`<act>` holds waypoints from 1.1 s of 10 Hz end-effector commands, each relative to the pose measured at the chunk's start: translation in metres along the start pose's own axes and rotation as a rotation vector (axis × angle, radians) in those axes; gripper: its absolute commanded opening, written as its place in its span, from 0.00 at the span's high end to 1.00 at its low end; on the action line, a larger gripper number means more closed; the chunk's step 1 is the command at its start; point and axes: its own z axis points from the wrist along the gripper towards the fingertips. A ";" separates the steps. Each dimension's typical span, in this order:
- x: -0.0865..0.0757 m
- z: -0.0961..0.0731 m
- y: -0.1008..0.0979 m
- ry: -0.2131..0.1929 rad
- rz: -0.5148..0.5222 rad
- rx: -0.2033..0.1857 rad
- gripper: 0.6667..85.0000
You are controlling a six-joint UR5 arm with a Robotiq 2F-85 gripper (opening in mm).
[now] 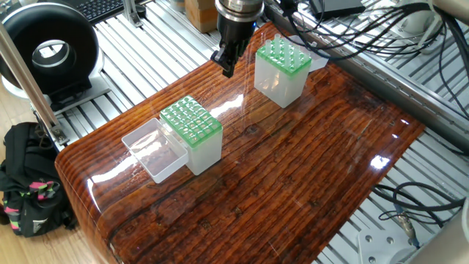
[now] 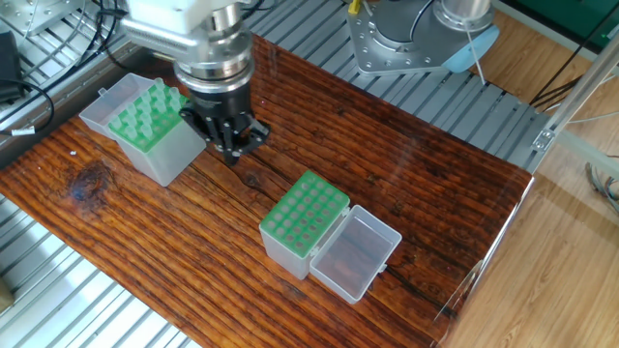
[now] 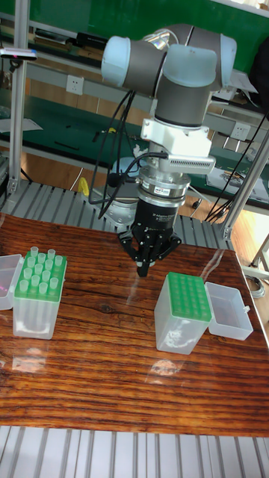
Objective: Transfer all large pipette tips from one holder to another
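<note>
While hanging between the two holders, gripper (image 3: 144, 270) has its fingers pinched together, seemingly holding nothing

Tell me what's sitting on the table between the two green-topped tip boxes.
Only the end effector hangs over bare wood between the filled box and the empty-looking box, clearest in the tall fixed view.

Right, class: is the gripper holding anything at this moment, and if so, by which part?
No, it holds nothing. The gripper looks drawn together over the table, and no tip shows in it in any view.

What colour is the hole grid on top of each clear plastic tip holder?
Green, clearest in the other fixed view.
</note>
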 end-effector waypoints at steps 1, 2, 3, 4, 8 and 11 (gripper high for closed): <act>-0.008 -0.011 -0.004 -0.020 -0.003 -0.016 1.00; -0.015 -0.021 -0.016 -0.013 -0.028 -0.031 1.00; -0.025 -0.031 -0.031 -0.017 -0.053 -0.047 1.00; -0.029 -0.038 -0.055 -0.017 -0.089 -0.045 1.00; -0.010 -0.039 -0.113 0.052 -0.089 0.027 1.00; 0.030 -0.039 -0.125 0.137 -0.221 0.036 0.96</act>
